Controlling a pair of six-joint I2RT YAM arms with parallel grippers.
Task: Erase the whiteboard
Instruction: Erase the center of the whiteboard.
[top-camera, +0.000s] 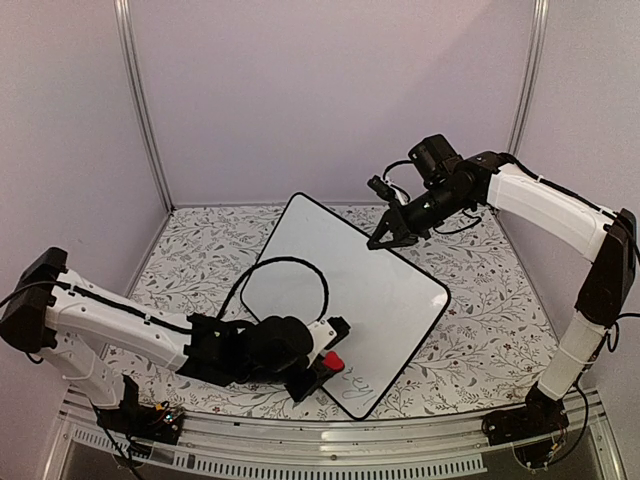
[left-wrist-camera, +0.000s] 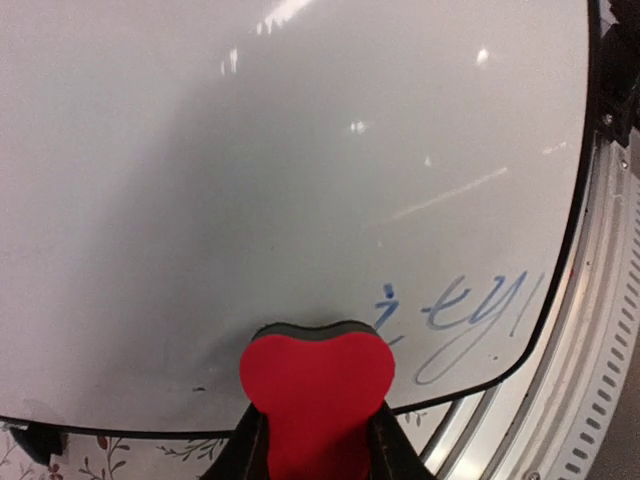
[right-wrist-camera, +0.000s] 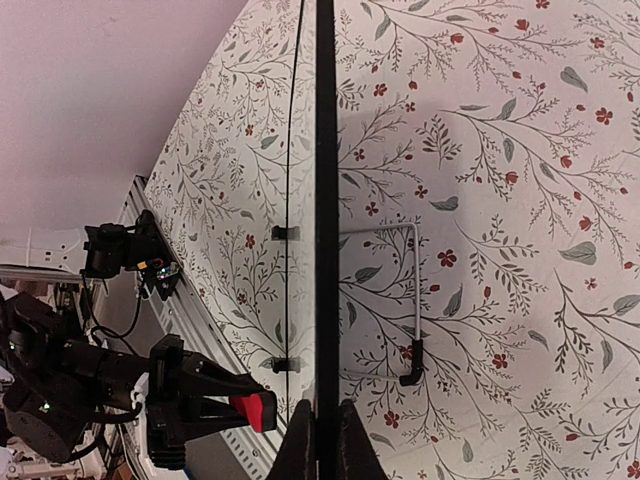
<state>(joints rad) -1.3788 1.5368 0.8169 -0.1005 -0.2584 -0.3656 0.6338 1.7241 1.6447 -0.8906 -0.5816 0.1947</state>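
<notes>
The whiteboard (top-camera: 350, 290) lies at an angle mid-table, white with a thin black rim. Blue cursive handwriting (top-camera: 362, 388) stays at its near corner; it also shows in the left wrist view (left-wrist-camera: 470, 315). My left gripper (top-camera: 322, 368) is shut on a red eraser (top-camera: 332, 361), whose dark felt face presses on the board just left of the writing (left-wrist-camera: 318, 385). My right gripper (top-camera: 392, 237) is shut on the board's far rim; in the right wrist view (right-wrist-camera: 326, 440) its fingers pinch the black edge (right-wrist-camera: 326, 200).
The floral table cover (top-camera: 480, 330) surrounds the board. A black cable (top-camera: 285, 265) loops over the board's left side. A metal rail (top-camera: 300, 455) runs along the near edge. A wire stand (right-wrist-camera: 400, 300) shows under the board.
</notes>
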